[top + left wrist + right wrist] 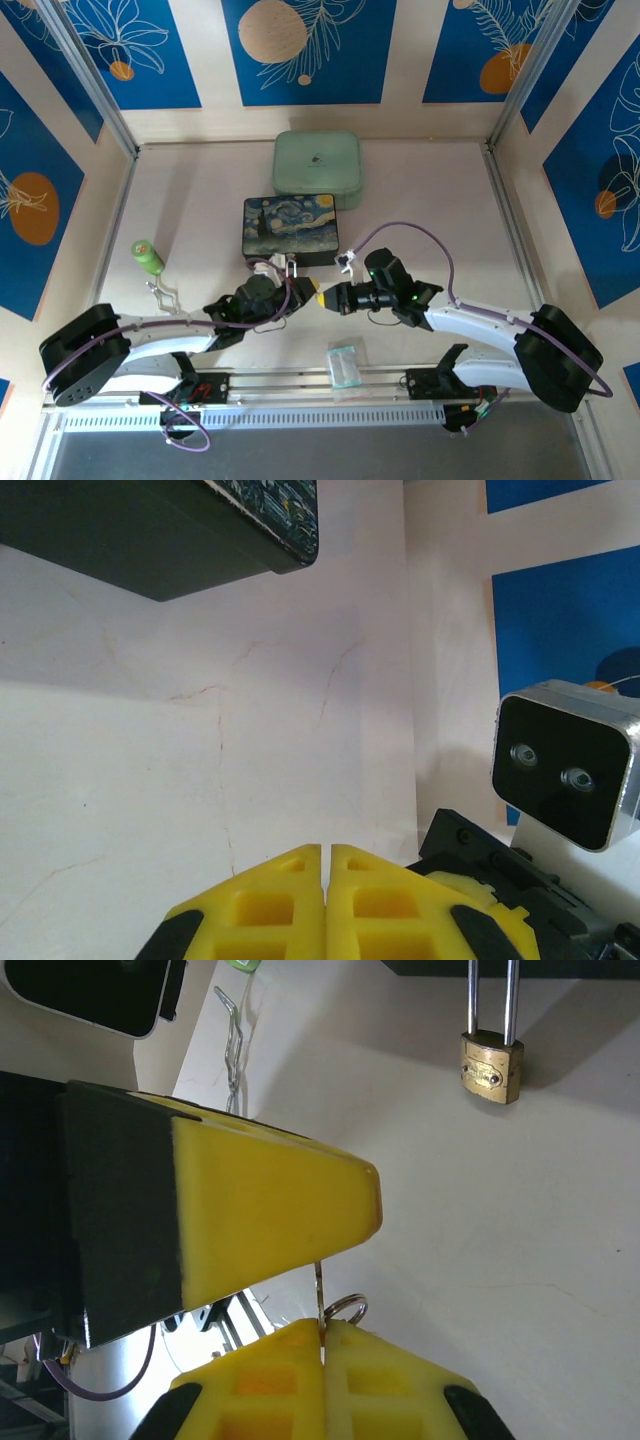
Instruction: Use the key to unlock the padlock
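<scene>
A mint-green case (317, 160) sits shut toward the far edge of the table (440, 200), so I cannot tell what it holds. Just nearer, touching or almost touching it, lies the painted box (291, 228) with its starry lid down. A clear packet (345, 362) with pale green contents lies flat at the near edge, between my two arms.

My right gripper (324, 1332) is pinched tight on the key (320, 1295). The thin blade stands edge-on, straight out from between the fingertips, with its ring (346, 1308) just beside them. Its tip reaches the underside of my left gripper (326, 855), whose jaws are pressed fully together. I cannot tell whether they touch the key.

The padlock (491, 1068) lies on the table at the near side of the painted box, well off the line of the key. Its long axis runs toward the box, the shackle toward it and the brass body away.

The table is pale with faint hairline cracks. A green cylinder (148, 257) and a bent wire clip (163, 296) lie toward its left edge. The walls (210, 60) are cream, with blue panels of white leaves and orange discs.
</scene>
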Action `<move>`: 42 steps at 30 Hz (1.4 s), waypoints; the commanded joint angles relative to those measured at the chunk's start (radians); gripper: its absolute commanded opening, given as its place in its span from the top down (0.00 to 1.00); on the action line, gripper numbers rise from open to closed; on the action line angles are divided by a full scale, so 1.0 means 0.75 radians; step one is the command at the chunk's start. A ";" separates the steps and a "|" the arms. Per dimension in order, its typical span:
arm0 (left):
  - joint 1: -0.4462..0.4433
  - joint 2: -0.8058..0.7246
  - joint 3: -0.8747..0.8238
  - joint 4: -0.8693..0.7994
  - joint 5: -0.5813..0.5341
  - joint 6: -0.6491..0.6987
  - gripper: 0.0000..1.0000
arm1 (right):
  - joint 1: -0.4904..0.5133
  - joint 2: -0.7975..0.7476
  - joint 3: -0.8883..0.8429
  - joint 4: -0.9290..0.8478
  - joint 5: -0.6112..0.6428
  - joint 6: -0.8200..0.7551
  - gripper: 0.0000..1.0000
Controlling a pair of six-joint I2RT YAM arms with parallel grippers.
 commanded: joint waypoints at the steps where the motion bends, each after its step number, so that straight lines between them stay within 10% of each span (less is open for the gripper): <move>1: -0.011 -0.006 0.061 -0.004 0.049 0.045 1.00 | -0.008 -0.016 -0.015 0.026 -0.023 0.007 0.88; 6: -0.009 -0.058 0.054 -0.061 0.000 0.056 1.00 | -0.033 -0.092 -0.068 0.095 0.019 0.054 0.35; 10: -0.007 -0.118 0.034 -0.073 -0.053 0.049 1.00 | -0.077 -0.191 -0.150 0.269 0.006 0.115 0.21; 27: -0.009 -0.297 -0.042 0.144 -0.170 0.108 1.00 | -0.134 0.022 -0.146 0.944 -0.249 0.431 0.50; 42: -0.009 -0.210 -0.054 0.405 -0.131 0.141 1.00 | -0.118 0.110 -0.089 1.055 -0.319 0.508 0.69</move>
